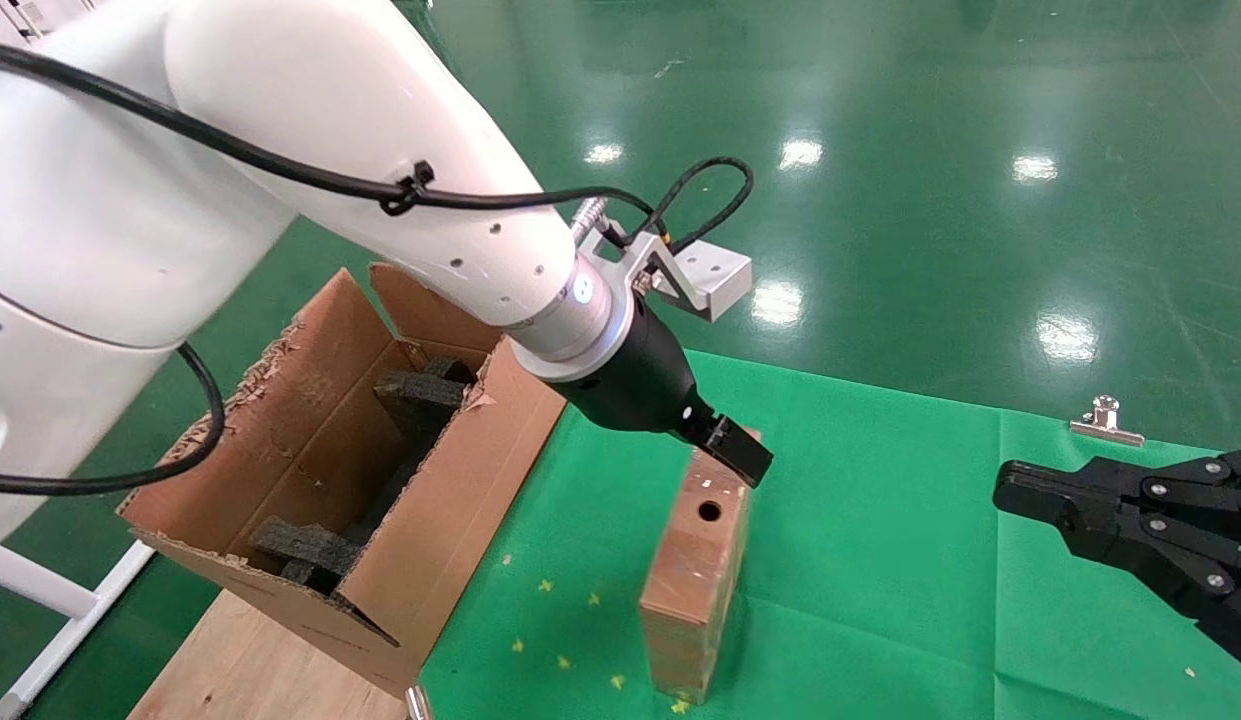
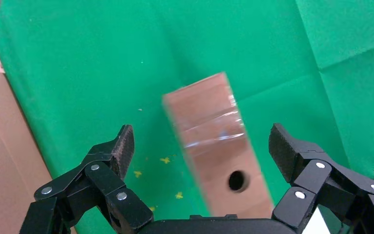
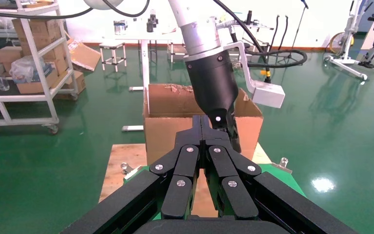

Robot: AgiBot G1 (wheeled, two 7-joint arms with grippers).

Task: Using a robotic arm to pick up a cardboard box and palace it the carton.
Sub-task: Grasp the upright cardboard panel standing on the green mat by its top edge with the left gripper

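Note:
The cardboard box (image 1: 695, 580) is reddish-brown and stands on a narrow edge on the green cloth, its round hole facing up. The white robotic arm (image 1: 380, 180) reaches down over it. My left gripper (image 1: 735, 450) is open just above the box's top edge. In the left wrist view the box (image 2: 214, 146) lies between the spread fingers of the left gripper (image 2: 200, 141) without touching either pad. The carton (image 1: 460, 500), tan with torn flaps and black foam inside, stands open to the left of the box. My right gripper (image 1: 1020, 490) is shut and empty at the right.
The green cloth (image 1: 880, 560) covers the table, with small yellow marks near the box. A silver clip (image 1: 1107, 420) holds its far right edge. A wooden board (image 1: 250, 670) lies under the carton. The right wrist view shows the carton (image 3: 160, 131) behind the left arm (image 3: 209, 83).

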